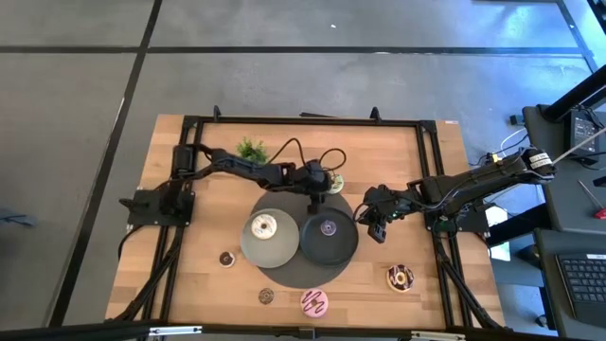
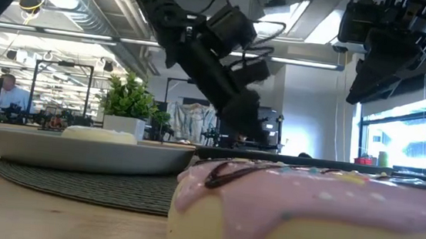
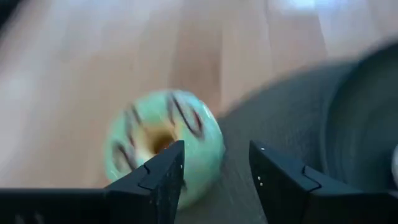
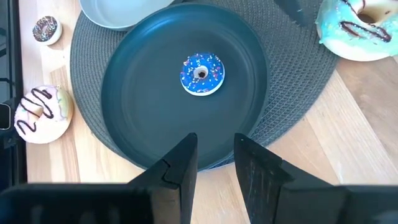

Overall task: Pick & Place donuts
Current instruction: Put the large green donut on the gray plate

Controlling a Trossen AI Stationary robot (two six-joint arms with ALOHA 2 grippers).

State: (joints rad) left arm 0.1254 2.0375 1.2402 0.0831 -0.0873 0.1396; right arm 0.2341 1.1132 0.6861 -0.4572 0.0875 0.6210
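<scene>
My left gripper is open, low over the woven mat's far edge. A green donut with dark stripes lies on the wood just outside one finger, not between the two; it also shows as the green donut. My right gripper hangs open, with a narrow gap, above the wood just to the right of the dark plate. On that plate rests a small blue-purple donut. A cream donut sits on the grey plate. My left gripper has one finger standing right in front of the green donut's side. I cannot tell whether it touches the donut. The donut lies flat on the table.
A pink striped donut lies near the table's front edge, a chocolate-drizzled one at the front right, and two mini brown ones at the front left. A potted plant stands at the far side. A round mat lies under both plates.
</scene>
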